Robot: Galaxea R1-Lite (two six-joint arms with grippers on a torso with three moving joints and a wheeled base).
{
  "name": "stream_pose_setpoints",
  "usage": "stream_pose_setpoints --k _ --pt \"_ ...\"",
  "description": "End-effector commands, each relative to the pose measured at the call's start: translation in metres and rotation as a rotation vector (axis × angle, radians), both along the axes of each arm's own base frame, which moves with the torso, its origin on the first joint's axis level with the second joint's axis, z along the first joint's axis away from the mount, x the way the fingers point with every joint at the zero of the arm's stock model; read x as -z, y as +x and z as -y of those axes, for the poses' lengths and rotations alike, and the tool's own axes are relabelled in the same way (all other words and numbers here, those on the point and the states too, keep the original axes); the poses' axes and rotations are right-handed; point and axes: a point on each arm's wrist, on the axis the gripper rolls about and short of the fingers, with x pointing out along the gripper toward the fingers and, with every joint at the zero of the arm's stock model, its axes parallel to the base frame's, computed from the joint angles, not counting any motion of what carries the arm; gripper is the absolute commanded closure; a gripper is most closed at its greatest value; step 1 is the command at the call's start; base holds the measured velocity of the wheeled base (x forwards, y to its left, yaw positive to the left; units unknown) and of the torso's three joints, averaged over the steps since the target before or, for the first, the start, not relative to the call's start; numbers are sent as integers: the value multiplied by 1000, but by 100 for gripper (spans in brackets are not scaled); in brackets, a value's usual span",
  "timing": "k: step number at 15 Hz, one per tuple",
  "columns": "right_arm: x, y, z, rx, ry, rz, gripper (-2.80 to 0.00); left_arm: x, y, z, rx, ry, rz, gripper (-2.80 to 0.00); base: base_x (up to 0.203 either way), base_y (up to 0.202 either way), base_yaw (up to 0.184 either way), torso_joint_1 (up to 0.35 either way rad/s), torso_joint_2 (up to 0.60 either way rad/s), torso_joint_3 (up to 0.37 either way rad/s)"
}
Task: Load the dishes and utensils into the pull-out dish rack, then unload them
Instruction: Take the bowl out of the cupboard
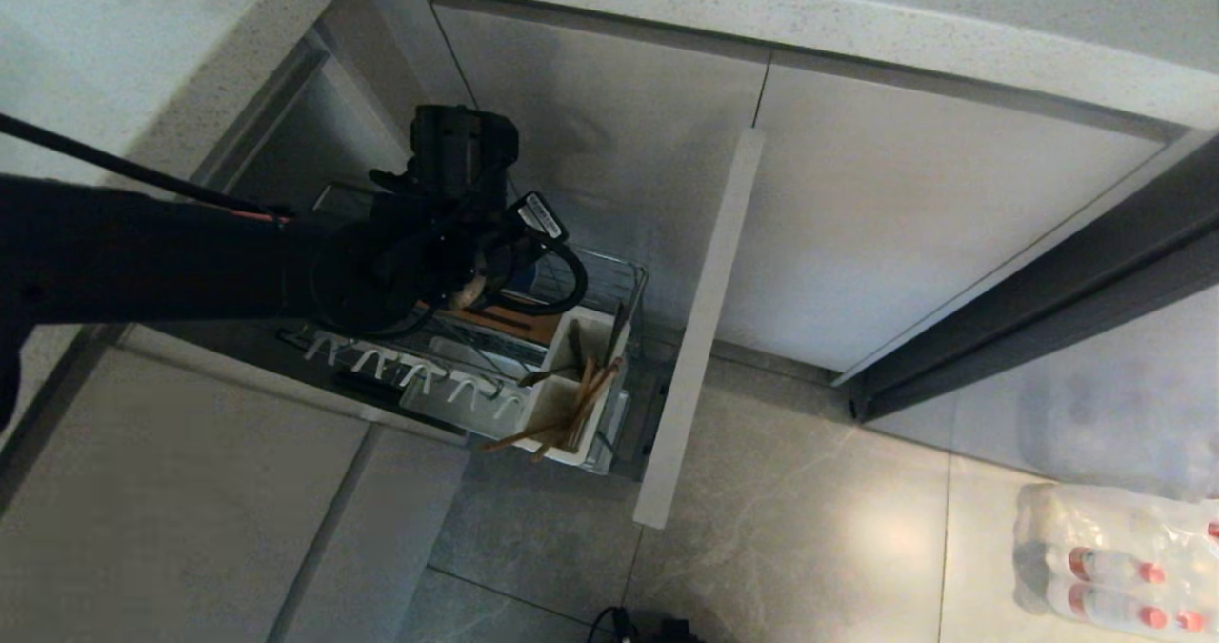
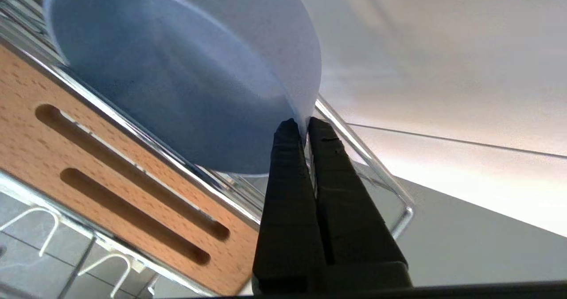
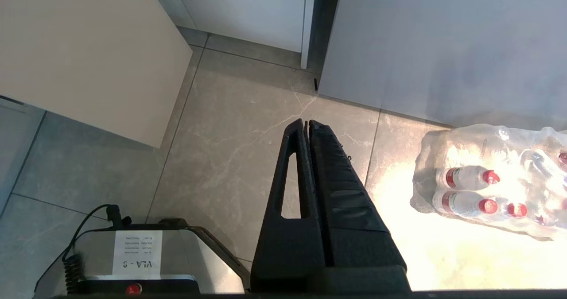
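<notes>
A robot's left gripper (image 2: 303, 126) is pinching the rim of a dusty-blue dish, apparently the bowl (image 2: 186, 82), its two black fingers (image 2: 288, 175) pressed together on either side of the thin edge. The dish is standing on edge inside the pull-out dish rack (image 1: 609, 281), leaning against the chrome wires just beside the slotted wooden strip (image 2: 88, 157). Seen from the head camera, the left arm (image 1: 143, 252) is reaching in from the left and is hanging over the rear half of the rack, hiding the dish from that view. Toward the front of the rack, the white utensil caddy (image 1: 600, 329) is holding the wooden chopsticks (image 1: 581, 405), which are slanting out over its near edge; a darker, slimmer piece among them could be the fork, though the dim light is making that hard to confirm. A row of white hooks (image 1: 400, 371) is running along the rack's near side, and the beige front panel (image 1: 705, 319) is standing out into the room. The right gripper (image 3: 306, 126) is hanging idle over the tiled floor (image 3: 230, 148), its fingers closed on nothing, near a shrink-wrapped pack of bottles (image 3: 487, 188).
</notes>
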Motion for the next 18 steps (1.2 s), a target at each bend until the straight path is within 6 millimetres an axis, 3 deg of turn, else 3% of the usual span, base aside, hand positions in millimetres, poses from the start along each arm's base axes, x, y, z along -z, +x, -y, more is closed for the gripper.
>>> stream_pose_setpoints --k 1,6,12,14,18 --pt "0 0 0 0 0 -1 0 -8 -8 1 9 -14 17 0 0 0 0 0 0 0" --pt "0 0 0 0 0 -1 0 -52 -57 -2 74 -69 106 0 0 0 0 0 0 0" --pt "0 0 0 0 0 0 0 -104 -136 -7 181 -144 237 0 0 0 0 0 0 0" --pt "0 0 0 0 0 -1 0 -97 -131 -1 152 -121 218 0 0 0 0 0 0 0" --pt "0 0 0 0 0 0 0 -69 -98 16 53 -25 152 0 0 0 0 0 0 0"
